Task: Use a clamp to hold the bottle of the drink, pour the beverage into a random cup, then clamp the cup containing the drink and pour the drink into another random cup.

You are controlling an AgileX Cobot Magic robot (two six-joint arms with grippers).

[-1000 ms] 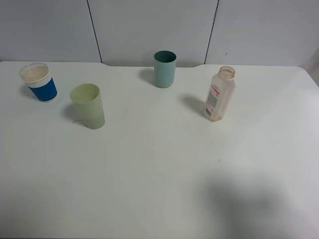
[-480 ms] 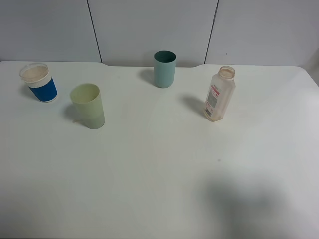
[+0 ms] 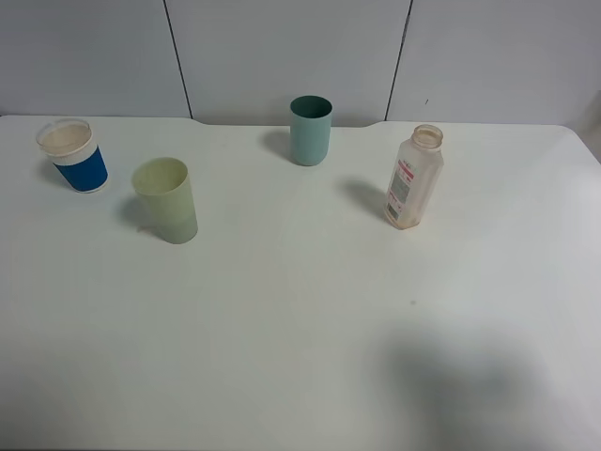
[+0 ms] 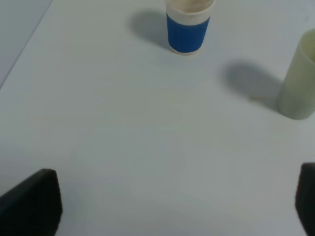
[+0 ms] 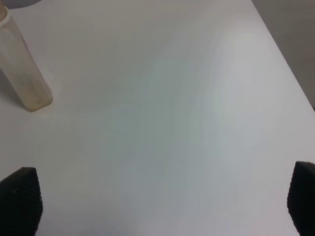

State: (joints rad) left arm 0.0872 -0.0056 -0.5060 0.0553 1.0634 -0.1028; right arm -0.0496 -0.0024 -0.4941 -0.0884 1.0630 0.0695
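An uncapped clear plastic bottle with a pale drink stands at the right; it also shows in the right wrist view. A teal cup stands at the back middle. A pale green cup stands at the left and shows in the left wrist view. A blue and white cup stands at the far left and shows in the left wrist view. Neither arm shows in the high view. My left gripper and right gripper are open and empty, each with only its dark fingertips in its wrist view.
The white table ends at a grey panelled wall at the back. Its right edge shows in the right wrist view, and its left edge in the left wrist view. A soft shadow lies at the front right of the table.
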